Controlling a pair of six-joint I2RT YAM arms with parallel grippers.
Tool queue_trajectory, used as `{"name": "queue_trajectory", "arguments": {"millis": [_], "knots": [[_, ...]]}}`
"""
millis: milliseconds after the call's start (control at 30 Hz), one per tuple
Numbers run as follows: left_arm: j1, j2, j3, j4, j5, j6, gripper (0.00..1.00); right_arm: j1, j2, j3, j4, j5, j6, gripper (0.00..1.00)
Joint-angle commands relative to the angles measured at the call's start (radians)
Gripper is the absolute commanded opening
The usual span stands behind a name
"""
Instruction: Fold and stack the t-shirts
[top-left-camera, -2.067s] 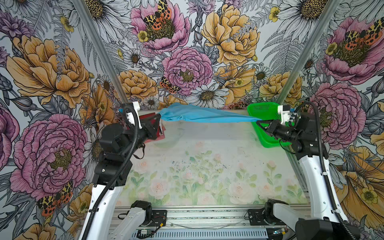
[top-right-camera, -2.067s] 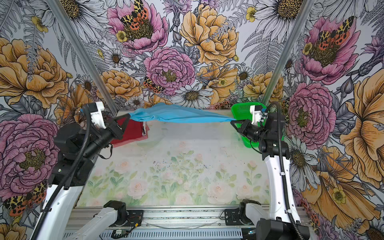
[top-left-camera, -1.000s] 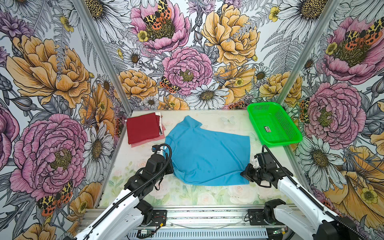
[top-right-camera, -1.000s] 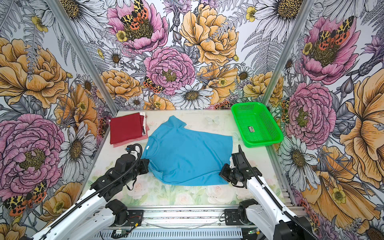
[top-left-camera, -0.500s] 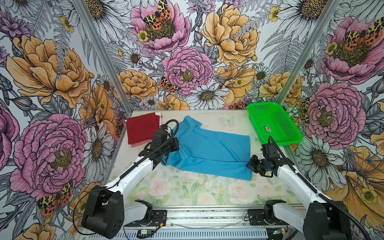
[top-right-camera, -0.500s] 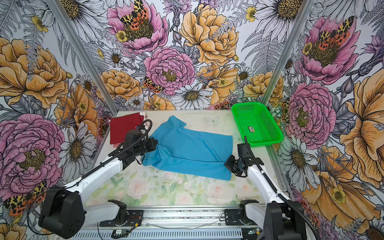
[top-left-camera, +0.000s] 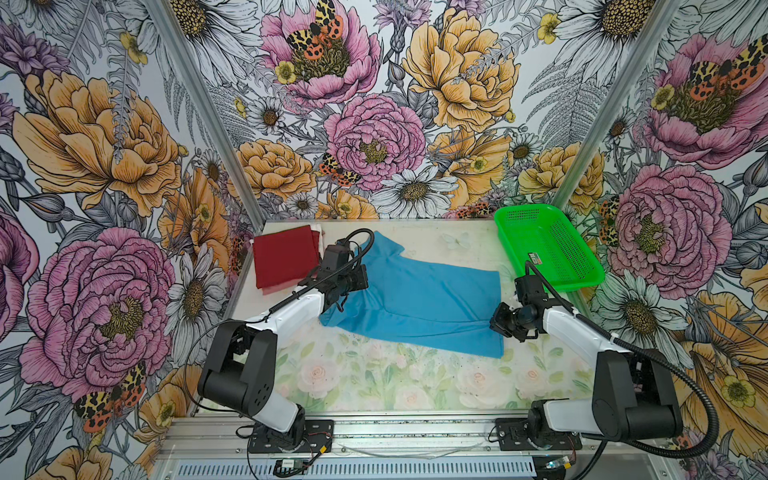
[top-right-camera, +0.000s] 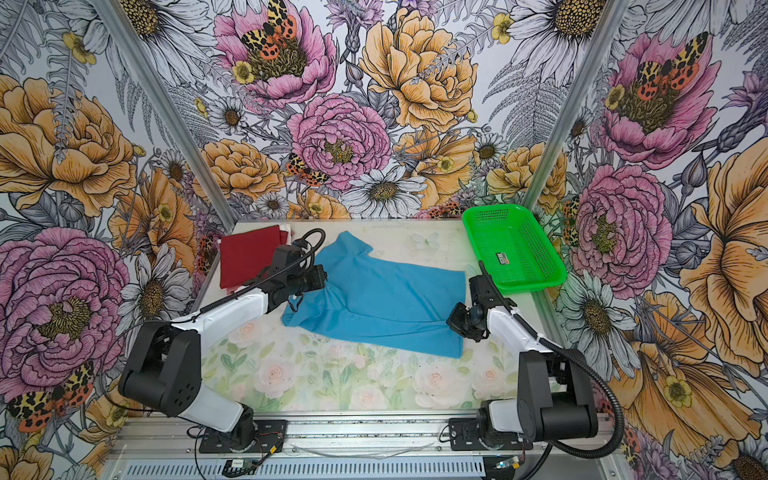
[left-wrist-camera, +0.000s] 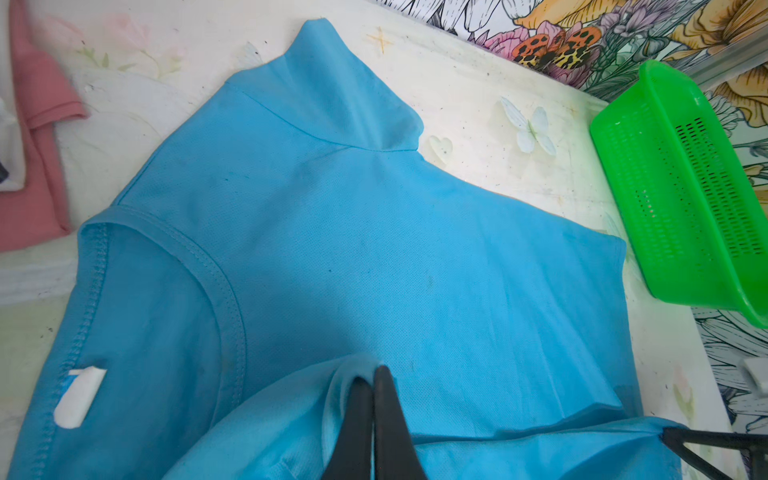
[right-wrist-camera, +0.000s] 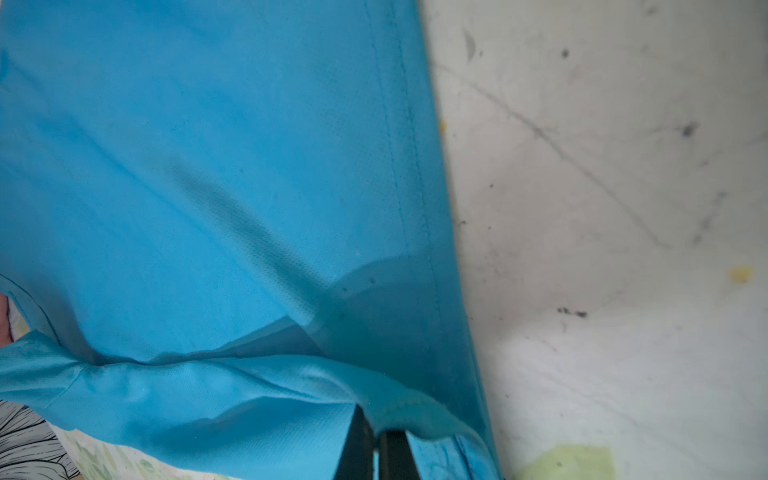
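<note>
A sky-blue t-shirt (top-left-camera: 424, 303) (top-right-camera: 382, 303) lies across the middle of the table, its near part doubled over. My left gripper (top-left-camera: 363, 284) (top-right-camera: 322, 282) is shut on a raised fold of the blue cloth by the collar end, seen close in the left wrist view (left-wrist-camera: 372, 380). At the hem end, my right gripper (top-left-camera: 496, 322) (top-right-camera: 453, 320) is shut on the blue shirt's hem edge (right-wrist-camera: 376, 428). A folded maroon t-shirt (top-left-camera: 284, 259) (top-right-camera: 249, 255) sits at the back left on top of a pink one (left-wrist-camera: 33, 145).
A bright green perforated basket (top-left-camera: 544, 249) (top-right-camera: 513, 247) (left-wrist-camera: 681, 187) stands at the back right, close to the right arm. Floral walls close in the table on three sides. The arms' bases sit on a rail along the front edge.
Both grippers have moved from the table's front toward the back, carrying the blue shirt's near edge over the rest of it. One second ago the shirt lay spread flat.
</note>
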Motion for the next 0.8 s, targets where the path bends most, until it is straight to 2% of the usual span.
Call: {"name": "queue_trajectory", "arguments": {"millis": [0, 467, 567, 600, 633, 667, 700, 733, 767], "knots": [[0.016, 0.021, 0.047, 0.026, -0.007, 0.022, 0.0, -0.01, 0.04, 0.038, 0.038, 0.004, -0.03, 0.0], [0.035, 0.154, 0.161, 0.018, 0.034, 0.033, 0.0, -0.021, 0.062, 0.045, 0.057, 0.02, -0.04, 0.0], [0.036, 0.172, 0.196, 0.01, 0.042, 0.04, 0.0, -0.022, 0.027, 0.045, 0.054, 0.043, -0.053, 0.07], [0.038, 0.184, 0.215, 0.004, 0.05, 0.044, 0.0, -0.023, 0.016, 0.041, 0.053, 0.044, -0.054, 0.12], [0.041, 0.201, 0.244, -0.014, 0.067, 0.049, 0.06, -0.024, 0.013, 0.041, 0.054, 0.035, -0.057, 0.23], [0.042, 0.215, 0.272, -0.038, 0.078, 0.051, 0.23, -0.024, 0.012, 0.043, 0.051, 0.023, -0.06, 0.34], [0.044, 0.224, 0.3, -0.061, 0.089, 0.055, 0.43, -0.024, 0.011, 0.045, 0.05, 0.003, -0.062, 0.44], [0.045, 0.22, 0.318, -0.074, 0.088, 0.052, 0.58, -0.024, 0.001, 0.047, 0.048, -0.014, -0.066, 0.54], [0.047, 0.207, 0.32, -0.078, 0.072, 0.049, 0.7, -0.019, -0.016, 0.047, 0.044, -0.02, -0.07, 0.69]]}}
